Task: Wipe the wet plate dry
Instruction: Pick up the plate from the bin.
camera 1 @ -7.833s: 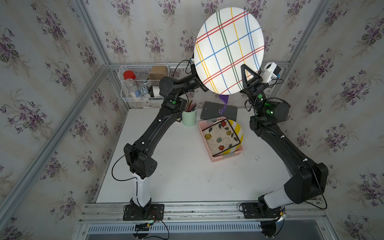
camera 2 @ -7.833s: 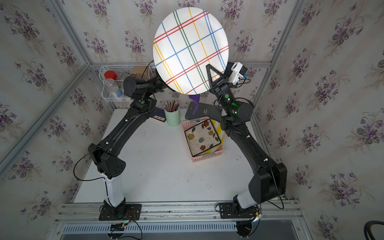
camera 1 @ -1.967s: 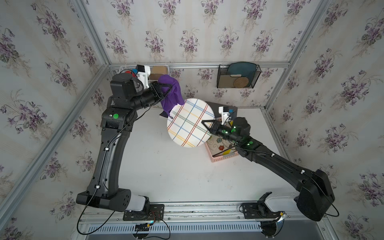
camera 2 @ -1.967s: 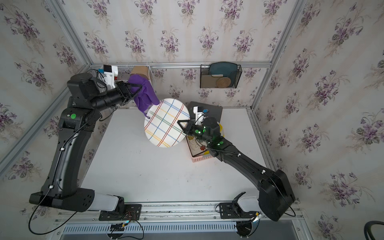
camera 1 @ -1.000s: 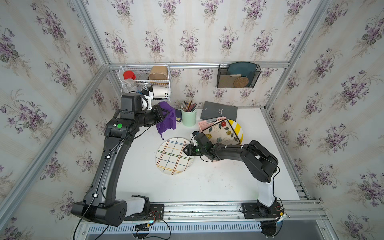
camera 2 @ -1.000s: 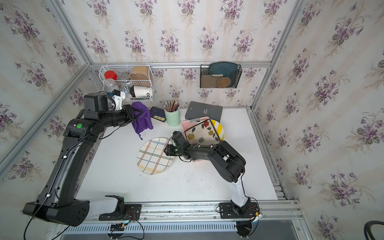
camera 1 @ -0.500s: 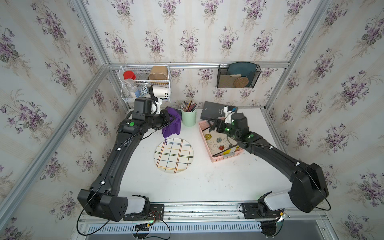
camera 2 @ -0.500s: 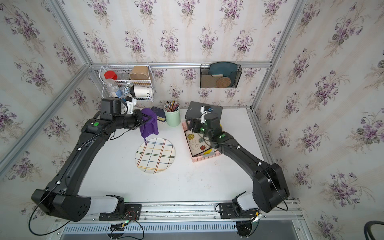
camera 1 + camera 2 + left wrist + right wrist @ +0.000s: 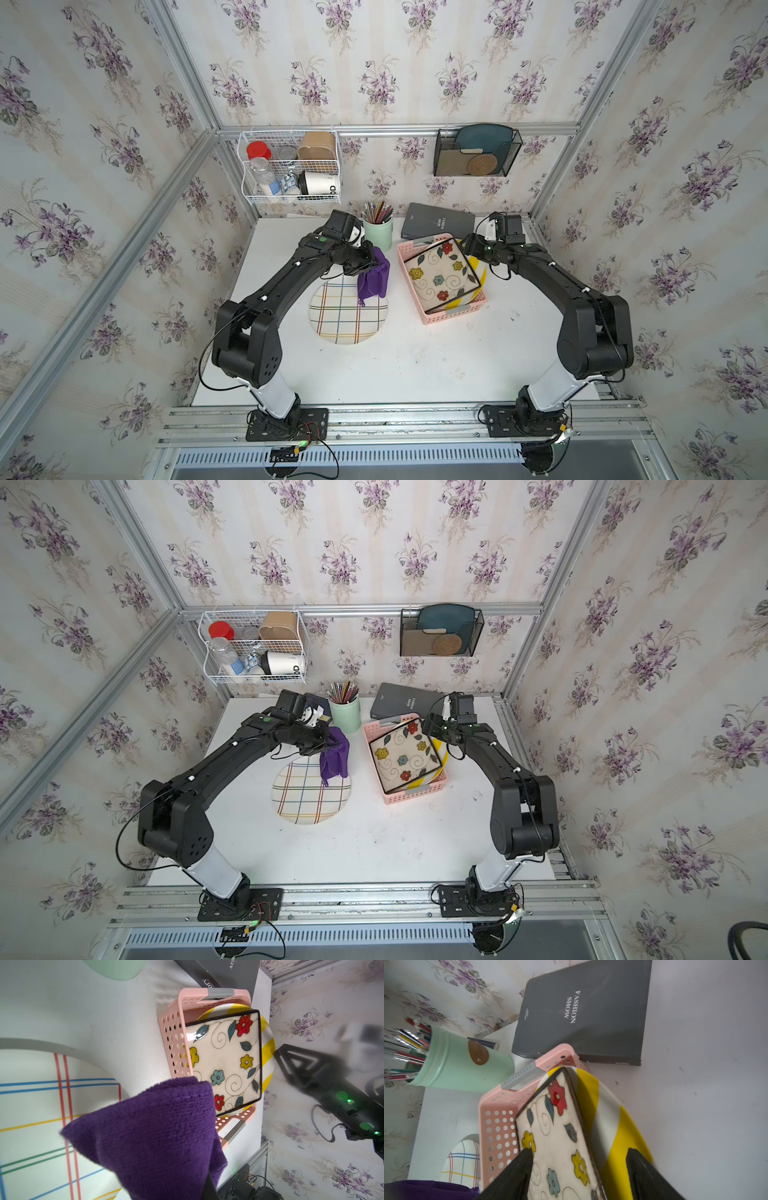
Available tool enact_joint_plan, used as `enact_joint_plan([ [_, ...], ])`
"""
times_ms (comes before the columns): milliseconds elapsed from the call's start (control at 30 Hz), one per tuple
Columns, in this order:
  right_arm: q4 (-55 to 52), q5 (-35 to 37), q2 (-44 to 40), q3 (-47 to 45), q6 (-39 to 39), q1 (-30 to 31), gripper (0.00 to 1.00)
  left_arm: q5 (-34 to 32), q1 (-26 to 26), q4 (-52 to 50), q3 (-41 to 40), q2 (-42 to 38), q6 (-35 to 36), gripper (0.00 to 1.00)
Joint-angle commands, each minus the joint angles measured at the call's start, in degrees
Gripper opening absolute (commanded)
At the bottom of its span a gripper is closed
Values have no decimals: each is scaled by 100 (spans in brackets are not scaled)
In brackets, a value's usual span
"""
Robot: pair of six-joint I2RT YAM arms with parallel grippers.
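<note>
Left, one plaid plate [image 9: 348,313] flat on table [image 9: 415,365], near side. One purple cloth [image 9: 373,277] above its far rim, pinched tight in left hand [image 9: 369,258]; contact unclear. Best: lower, press flat, overlapping strokes rim to rim. Beyond, one pink basket [image 9: 453,313], two more inside: floral plate [image 9: 440,276], yellow plate [image 9: 478,272]. Right hand [image 9: 579,1151] wide, empty, over them.

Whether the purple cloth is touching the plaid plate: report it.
Cannot tell. In both top views the purple cloth overlaps the plaid plate at its far rim; no view shows contact or a gap.
</note>
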Motion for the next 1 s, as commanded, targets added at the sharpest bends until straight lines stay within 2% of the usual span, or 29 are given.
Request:
enact_joint_plan([
  [0, -333, 10, 272, 134, -106, -2, 75, 178, -24, 50, 141, 99, 2, 0],
  [233, -972, -180, 934, 46, -311, 48, 73, 136, -31, -12, -63, -52, 16, 0],
  [333, -1181, -575, 1156, -96, -404, 47, 75, 133, -31, 2, -148, -114, -14, 0],
  [400, -1405, -1040, 1385, -79, -511, 52, 72, 150, -31, 27, -169, -143, -43, 0],
  [467, -1465, -1430, 1531, -82, -604, 54, 64, 193, -31, 77, -169, -163, -69, 0],
  [500, -1477, -1522, 1554, -68, -625, 48, 59, 206, -31, 98, -159, -172, -74, 0],
  [533, -1521, -1583, 1554, 6, -637, 56, 48, 214, -31, 104, -137, -173, -87, 0],
  [567, -1569, -1632, 1539, 82, -650, 49, 44, 221, -31, 103, -112, -172, -79, 0],
  [800, -1691, -1594, 1073, 774, -538, 52, 3, 406, -31, 135, 18, -228, -172, 0],
  [833, -1549, -1647, 901, 811, -428, 54, 0, 471, -31, 150, 69, -261, -197, 0],
  [967, -622, -1804, -177, 784, 309, 62, 0, 698, -38, 356, 321, -635, -310, 0],
])
